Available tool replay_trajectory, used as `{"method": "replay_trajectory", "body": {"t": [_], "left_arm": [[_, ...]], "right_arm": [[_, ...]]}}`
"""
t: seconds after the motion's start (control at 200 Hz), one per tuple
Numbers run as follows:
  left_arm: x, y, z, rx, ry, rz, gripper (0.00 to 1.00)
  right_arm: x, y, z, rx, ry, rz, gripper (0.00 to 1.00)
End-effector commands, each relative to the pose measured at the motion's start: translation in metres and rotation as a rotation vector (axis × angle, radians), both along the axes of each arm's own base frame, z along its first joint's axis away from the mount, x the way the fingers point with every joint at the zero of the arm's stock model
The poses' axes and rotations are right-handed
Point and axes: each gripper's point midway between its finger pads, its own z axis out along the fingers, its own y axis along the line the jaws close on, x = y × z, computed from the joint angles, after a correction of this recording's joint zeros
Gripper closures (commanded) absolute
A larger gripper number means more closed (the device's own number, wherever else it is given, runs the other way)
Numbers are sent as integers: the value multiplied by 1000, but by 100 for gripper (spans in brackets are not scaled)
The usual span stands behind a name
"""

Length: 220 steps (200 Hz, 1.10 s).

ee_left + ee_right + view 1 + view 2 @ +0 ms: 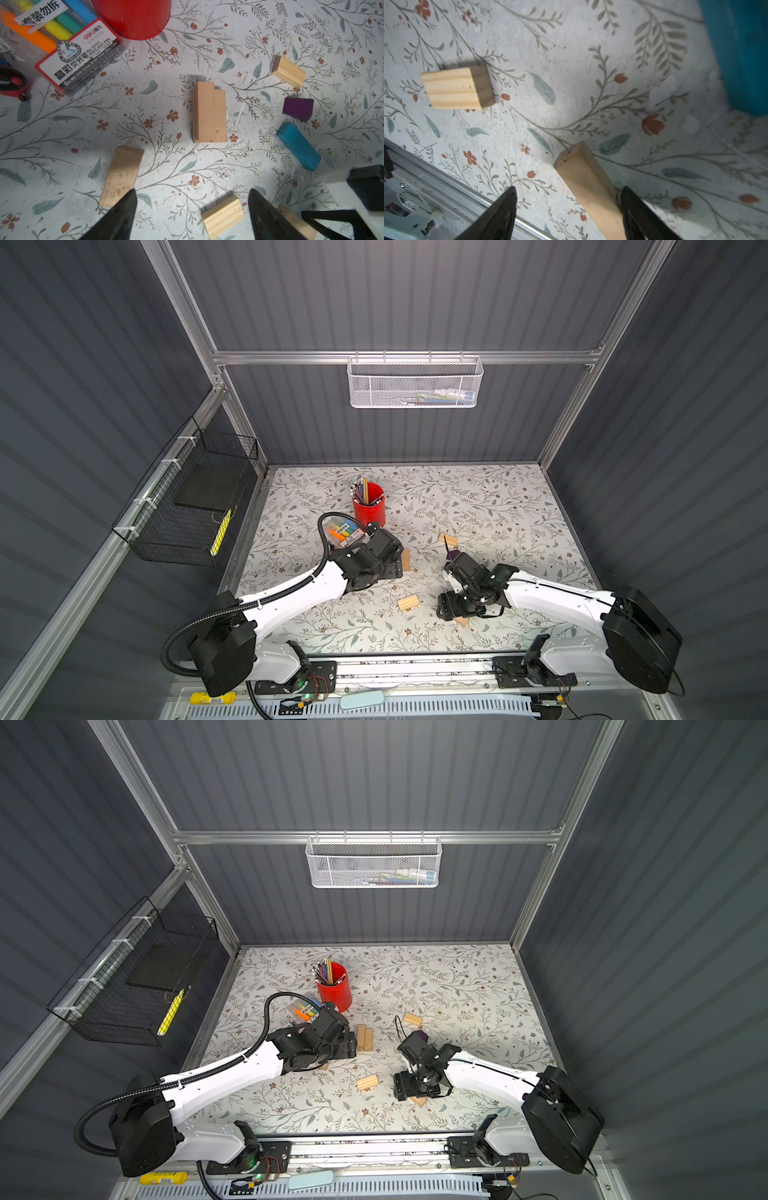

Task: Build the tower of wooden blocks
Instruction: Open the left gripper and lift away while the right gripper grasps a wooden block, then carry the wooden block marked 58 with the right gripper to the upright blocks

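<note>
Far left: the marker pack [345, 532] and the red cup [369, 506] sit together, with the cable loop [322, 520] arcing over the pack. Retract low and I'd expect you to drag one of them.

Your left fingers [119, 218] are spread wide and carry nothing. They hover over the bench [62, 128], with a plain tan brick [121, 176] near one tip and a ridged block [222, 216] lying under the gap.

The tower [209, 112] is only a low stack mid-bench, just ahead of those fingers. Its top bricks have staggered ends; I can't tell the layer count.
- Anything set across that step will likely rock or lean, so square it up first.
- A low wrist swing would shove it.

Your right fingers [639, 216] are also wide apart, straddling a loose brick [583, 182] that lies flat and ungripped. It's touching or just beside one finger and well clear of the other. Close like that and the brick probably slews or pivots out, so centre first.

The teal block [741, 52] is close by that wrist and the purple piece [298, 109] is near it. Both are easy to clip on the lift.

Both arms are near one stack, so sequence them.
</note>
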Motion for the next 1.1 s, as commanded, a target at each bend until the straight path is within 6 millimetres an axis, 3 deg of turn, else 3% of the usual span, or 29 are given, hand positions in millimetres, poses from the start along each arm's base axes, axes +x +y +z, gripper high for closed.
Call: {"method": "replay_trajectory", "body": {"t": [0.0, 0.135, 0.255, 0.645, 0.846, 1.096], "left_arm": [[-2, 7, 1, -6, -6, 34, 15], [-2, 11, 3, -10, -14, 53, 14], [0, 11, 5, -17, -24, 61, 14], [1, 8, 5, -37, -34, 60, 14], [1, 8, 3, -30, -30, 54, 14], [1, 10, 3, -33, -36, 57, 14]], "right_arm": [[-12, -5, -5, -55, 10, 10, 25], [-22, -6, -8, -110, -2, 11, 32], [-16, -13, -9, -201, -33, -3, 37], [-9, -9, -12, -228, -39, -9, 62], [-7, -9, -12, -242, -40, -6, 64], [-6, -6, -6, -227, -45, -6, 75]]}}
